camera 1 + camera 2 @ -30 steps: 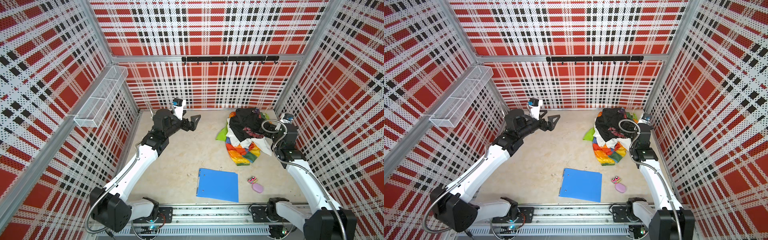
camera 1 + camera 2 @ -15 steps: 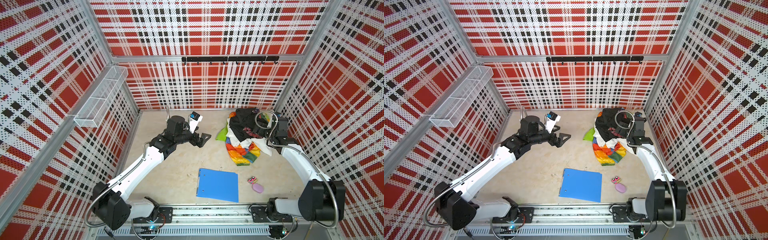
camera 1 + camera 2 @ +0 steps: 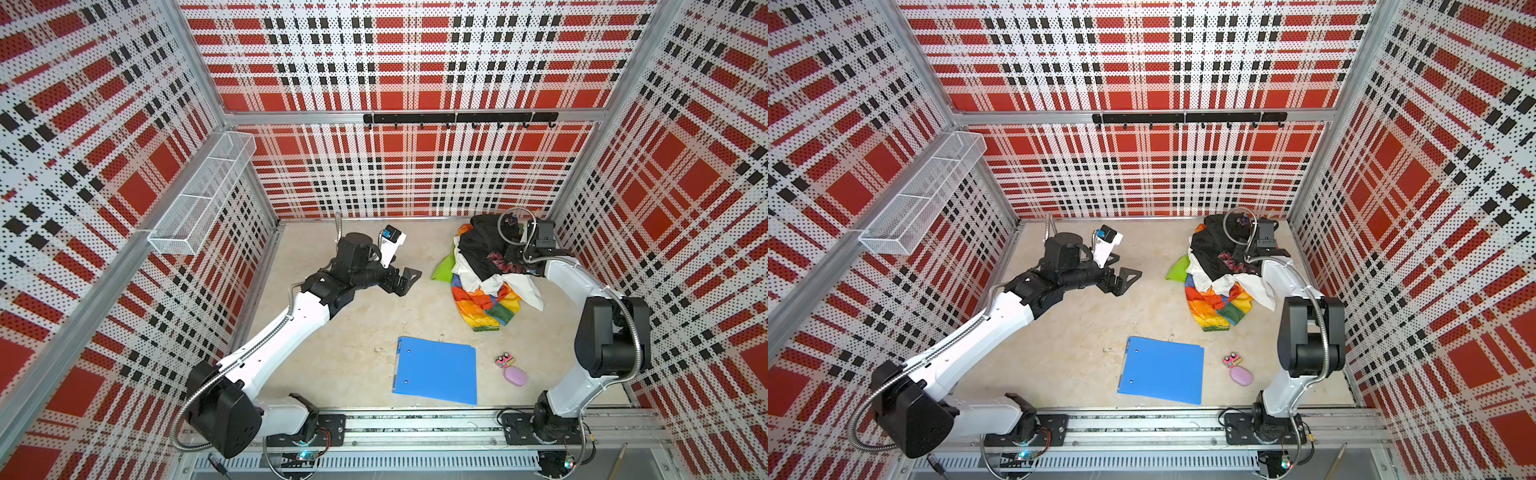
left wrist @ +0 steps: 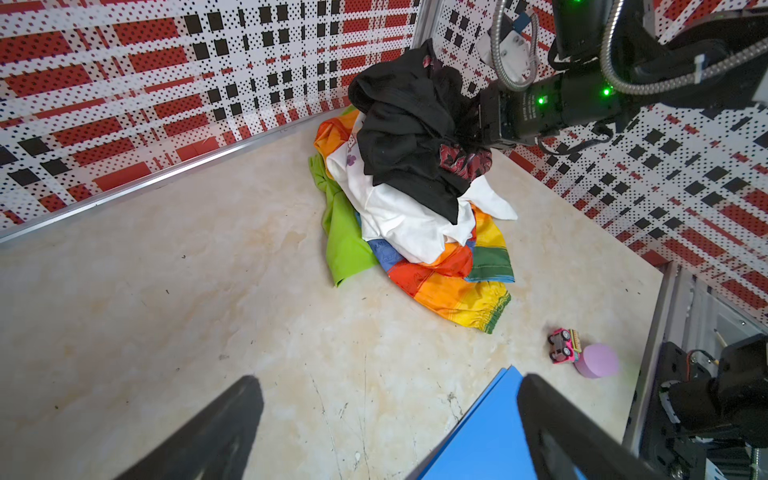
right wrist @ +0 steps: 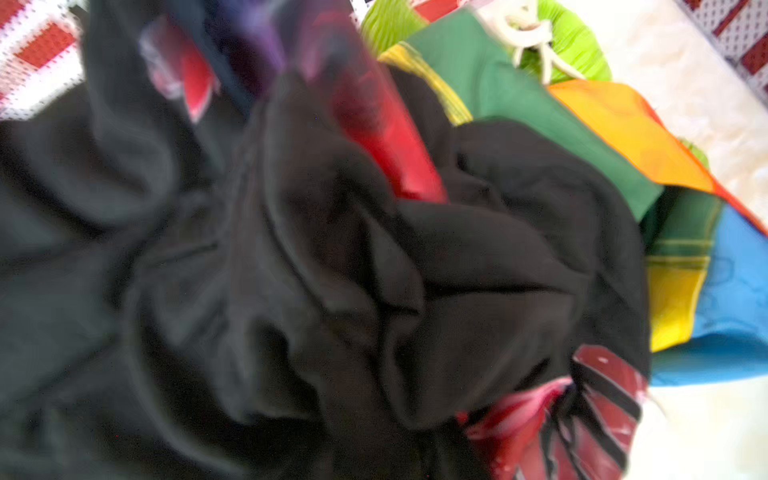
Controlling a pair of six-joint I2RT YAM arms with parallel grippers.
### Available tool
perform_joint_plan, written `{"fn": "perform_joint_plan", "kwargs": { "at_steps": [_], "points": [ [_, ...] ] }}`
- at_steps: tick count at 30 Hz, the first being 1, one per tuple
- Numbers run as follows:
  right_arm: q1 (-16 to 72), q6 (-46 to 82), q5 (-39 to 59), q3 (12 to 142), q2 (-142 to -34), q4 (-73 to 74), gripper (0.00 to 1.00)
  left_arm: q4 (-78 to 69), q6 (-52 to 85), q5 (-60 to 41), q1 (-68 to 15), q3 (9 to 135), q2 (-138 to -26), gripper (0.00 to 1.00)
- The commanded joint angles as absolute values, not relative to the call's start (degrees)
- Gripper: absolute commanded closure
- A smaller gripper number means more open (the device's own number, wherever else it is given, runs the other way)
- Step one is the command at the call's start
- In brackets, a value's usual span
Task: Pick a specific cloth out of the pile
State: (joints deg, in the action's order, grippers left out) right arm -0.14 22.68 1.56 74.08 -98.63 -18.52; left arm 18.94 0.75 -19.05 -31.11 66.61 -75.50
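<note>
Since the thin rainbow-patched cloth (image 4: 449,286) trails frontward under the mixed-garment pile (image 4: 407,124), your right tool (image 4: 478,124), closure untellable, is nearer; left tool (image 4: 388,386) gapes.

A pale marbled surface (image 3: 340,328) carries the pile (image 3: 484,257) of clothes by the back right corner, with a blue folder (image 3: 436,374) in front. A pink toy car (image 3: 503,360) sits just beside a lilac block (image 3: 515,376).

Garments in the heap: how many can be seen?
4: crumpled black garment on top, white garment beneath it, lime-green shorts sticking out left, thin rainbow-patch cloth at the bottom. Others may be hidden.
</note>
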Motion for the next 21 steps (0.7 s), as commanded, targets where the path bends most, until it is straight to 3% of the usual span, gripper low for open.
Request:
{"fn": "perform_joint_plan", "kwargs": {
  "at_steps": [1, 11, 21],
  "points": [
    [-0.4, 22.6, -0.8, 80.1, -98.3, -17.0, 0.87, 18.5, 0.0, -18.6, -31.3, 67.1, -75.0, 0.01],
    [0.8, 23.8, -0.2, 94.3, -105.0, -20.9, 0.90, 17.9, -0.1, -18.0, -31.1, 66.7, -74.3, 0.01],
    [2.8, 26.7, -4.6, 85.9, -112.2, -16.4, 0.84, 17.9, 0.1, -17.5, -31.2, 66.6, -75.0, 0.01]
  ]
}}
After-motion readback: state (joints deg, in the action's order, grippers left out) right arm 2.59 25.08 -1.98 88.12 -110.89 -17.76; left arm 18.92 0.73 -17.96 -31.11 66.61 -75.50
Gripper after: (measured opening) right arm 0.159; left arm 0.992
